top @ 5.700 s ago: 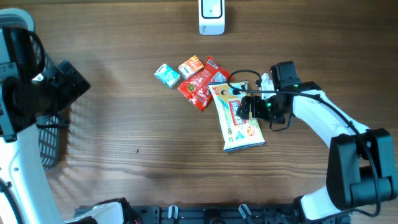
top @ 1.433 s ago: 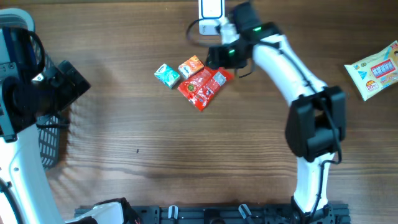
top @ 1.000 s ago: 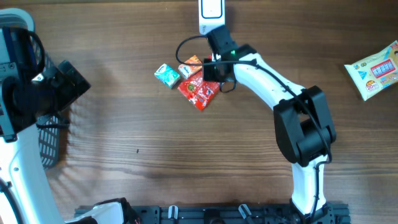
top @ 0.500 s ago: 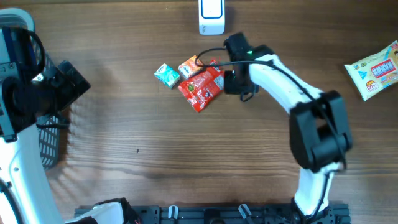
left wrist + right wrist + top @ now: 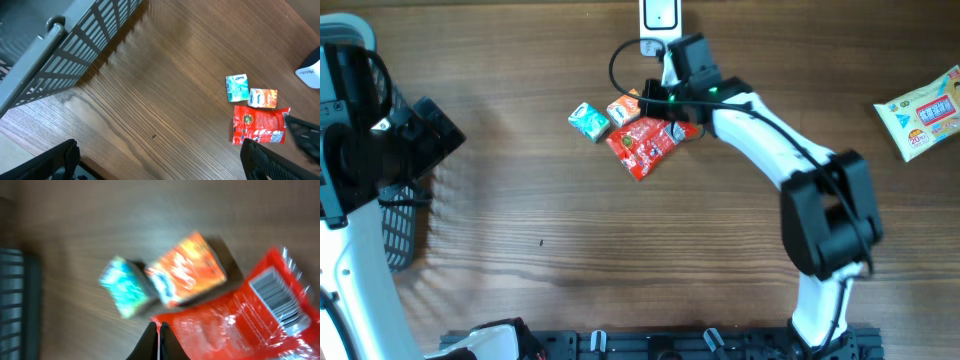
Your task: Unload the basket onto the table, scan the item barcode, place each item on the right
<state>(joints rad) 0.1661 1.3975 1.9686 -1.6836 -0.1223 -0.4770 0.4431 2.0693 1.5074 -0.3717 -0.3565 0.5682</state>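
The right arm reaches across the wooden desk (image 5: pixel 520 250) toward a small cluster of goods near its far middle, its right claw (image 5: pixel 655 105) pressed shut with the fingers (image 5: pixel 157 335) together. In the blurred right wrist view the tips sit at the edge of a red packet (image 5: pixel 235 322); whether they pinch the wrapper cannot be told. The red packet (image 5: pixel 645 143) lies flat on the desk with its barcode (image 5: pixel 277 297) facing up at one end. Touching its upper edge is an orange box (image 5: pixel 625 107), and a teal box (image 5: pixel 588 120) sits just beside that on the left. A white scanner (image 5: pixel 660 18) stands at the far edge of the desk, just beyond the right arm's wrist. A yellow-and-white packet (image 5: pixel 925 110) lies well apart at the desk's right edge. On the other side, the left claw (image 5: pixel 157 150) hangs with its fingers spread wide and nothing between them, above bare wood near a grey plastic basket (image 5: pixel 75 45). From that wrist the same teal box (image 5: pixel 237 87), orange box (image 5: pixel 263 98) and red packet (image 5: pixel 259 125) show in the distance.
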